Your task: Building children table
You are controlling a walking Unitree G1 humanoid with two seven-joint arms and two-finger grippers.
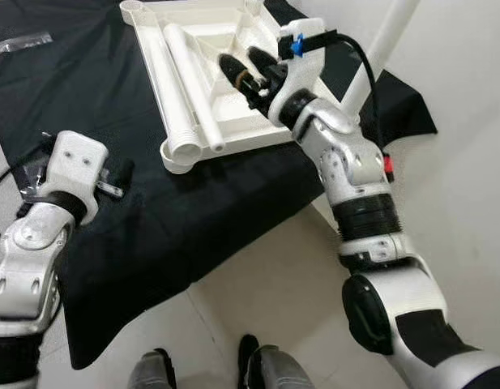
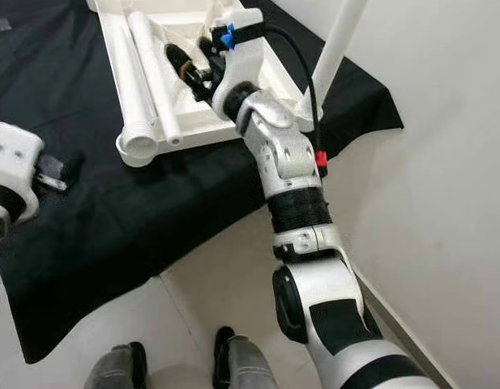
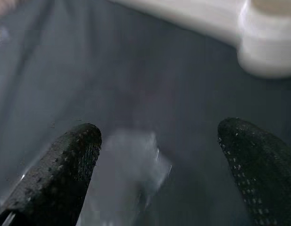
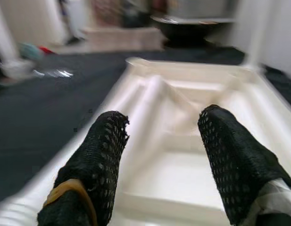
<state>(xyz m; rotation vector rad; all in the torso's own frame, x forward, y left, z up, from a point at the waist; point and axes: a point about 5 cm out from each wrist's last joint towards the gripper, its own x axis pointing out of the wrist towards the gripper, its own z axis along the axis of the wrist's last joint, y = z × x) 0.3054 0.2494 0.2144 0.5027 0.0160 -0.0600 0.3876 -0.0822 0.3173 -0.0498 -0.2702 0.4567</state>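
The left gripper [image 3: 157, 155] hovers low over the black cloth [image 1: 152, 219], fingers apart, near the upturned white tabletop's [image 1: 233, 121] corner socket. The right gripper [image 4: 162, 165], spread and empty, hangs over the tabletop's ribbed hollow; a careless dip could nudge the loose leg [image 1: 193, 85] lying inside. The wrist view alone shows something pale and blurred under the left fingers.

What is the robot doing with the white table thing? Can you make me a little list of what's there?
surface: black cloth spread on a table
table top: white, upside down on the cloth, ribs showing
loose leg: white tube lying inside the table top
fitted leg: white tube standing up at the far corner
right gripper: open, over the table top's hollow
left gripper: open, low over the cloth near a corner socket
small bag: clear plastic on the cloth
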